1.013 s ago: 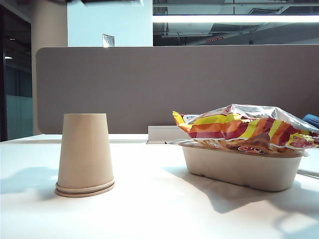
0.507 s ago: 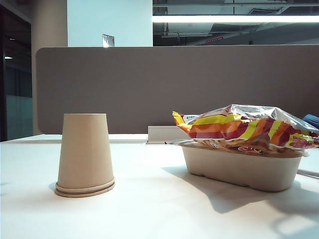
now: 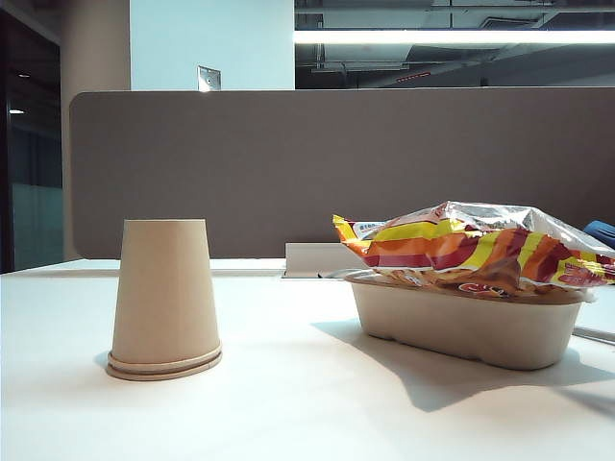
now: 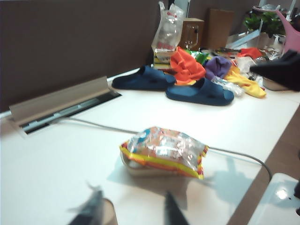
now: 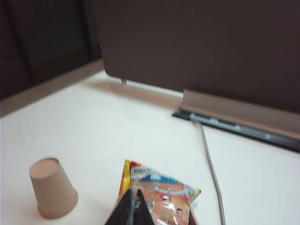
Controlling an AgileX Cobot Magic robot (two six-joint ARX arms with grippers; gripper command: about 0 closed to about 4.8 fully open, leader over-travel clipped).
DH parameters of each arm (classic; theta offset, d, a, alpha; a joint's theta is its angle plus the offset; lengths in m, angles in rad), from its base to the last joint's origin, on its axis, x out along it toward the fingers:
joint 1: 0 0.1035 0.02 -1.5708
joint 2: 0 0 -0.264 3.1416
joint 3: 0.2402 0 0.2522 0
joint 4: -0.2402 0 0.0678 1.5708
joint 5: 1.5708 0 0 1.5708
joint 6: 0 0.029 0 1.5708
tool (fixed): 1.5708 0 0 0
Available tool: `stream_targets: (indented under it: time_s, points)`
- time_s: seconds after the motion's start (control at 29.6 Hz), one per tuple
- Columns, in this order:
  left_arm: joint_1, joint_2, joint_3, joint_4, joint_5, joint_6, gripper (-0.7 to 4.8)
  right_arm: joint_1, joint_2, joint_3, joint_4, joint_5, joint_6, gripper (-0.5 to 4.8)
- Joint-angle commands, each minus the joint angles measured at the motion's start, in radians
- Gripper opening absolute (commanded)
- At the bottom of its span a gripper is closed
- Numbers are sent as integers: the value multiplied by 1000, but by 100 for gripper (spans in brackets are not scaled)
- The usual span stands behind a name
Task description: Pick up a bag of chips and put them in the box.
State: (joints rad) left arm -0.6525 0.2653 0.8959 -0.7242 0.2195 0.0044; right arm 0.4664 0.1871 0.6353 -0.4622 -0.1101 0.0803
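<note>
- Left gripper (image 4: 131, 211) blurred at frame edge, fingers apart, holding nothing.
- Bag of chips (image 4: 164, 151) ahead, resting in box (image 4: 140, 169).
- Blue slippers (image 4: 173, 84) farther beyond.

Open-plan office. A white desk surface (image 3: 288, 403) is backed by a grey fabric-covered partition screen (image 3: 336, 163), with a metal cable-tray flap (image 4: 61, 101) set along its rear edge. Fluorescent strip lighting (image 3: 452, 36) and exposed ceiling services run overhead. The same desk holds dark blue slippers (image 4: 199, 91), cardboard boxes (image 4: 220, 28) and a potted green plant (image 4: 267, 21).
</note>
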Motion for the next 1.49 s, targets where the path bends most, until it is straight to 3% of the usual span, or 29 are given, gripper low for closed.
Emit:
stream_targets:
  time_s: [0.03,0.24,0.34,0.37,0.61,1.15,1.32,1.49]
  points:
    - [0,-18,1,-44,6,-28,174,1,-49,5,13,-50,38,-1]
    - [-1,-23,0,-94,10,-65,168,1,-117,5,-46,-61,92,-1]
    - [-1,-34,0,-108,9,-64,62,1,-139,5,-80,-108,97,-1]
    - [-1,-40,0,-111,9,-64,51,1,-143,5,-87,-129,97,-1]
    - [-1,-93,0,-129,13,-68,51,0,-165,5,-96,-232,104,-1]
    - [-1,-262,-61,-119,14,-113,51,1,-174,-37,-54,-238,110,-1]
    - [0,-262,-151,-9,78,-161,51,1,-183,-97,26,-282,118,-1]
    - [0,-262,-277,140,74,-185,51,1,-183,-163,87,-289,130,-1]
